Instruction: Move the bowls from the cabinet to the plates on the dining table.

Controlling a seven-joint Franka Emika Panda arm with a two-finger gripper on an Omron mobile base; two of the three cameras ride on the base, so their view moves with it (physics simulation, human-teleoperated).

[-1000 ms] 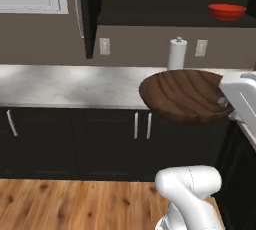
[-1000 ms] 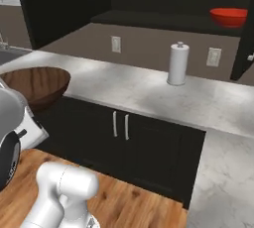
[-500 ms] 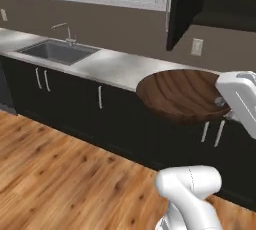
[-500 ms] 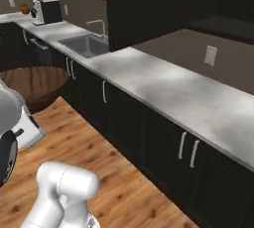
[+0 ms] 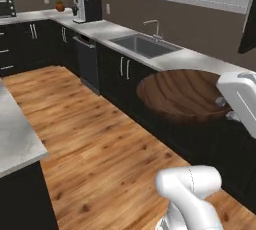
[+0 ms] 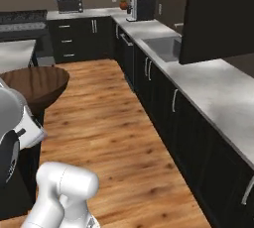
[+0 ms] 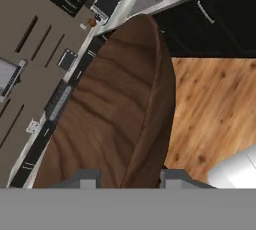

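Wooden bowl (image 5: 181,95) held up in the air at the end of the arm, above the plank floor (image 5: 95,139), roughly level, in front of the dark base cabinets (image 5: 125,76). In the hand view the gripper (image 7: 127,176) has one finger tip on each side of the bowl's rim, clamped on it; the bowl's streaked brown inside takes up the middle of that view. Around it: a long marble counter (image 6: 218,85) runs along the right wall, with a sink (image 5: 145,45) and tap set into it. Farther along, a coffee machine (image 5: 89,9) stands on the counter near the corner, a small potted thing (image 5: 60,6) just beside it on the left. A toaster oven (image 6: 69,3) sits on the far counter. At near left, the corner of another marble top (image 5: 17,139). A near-black wall cabinet (image 6: 218,16) hangs over the counter at right, closer than the sink.
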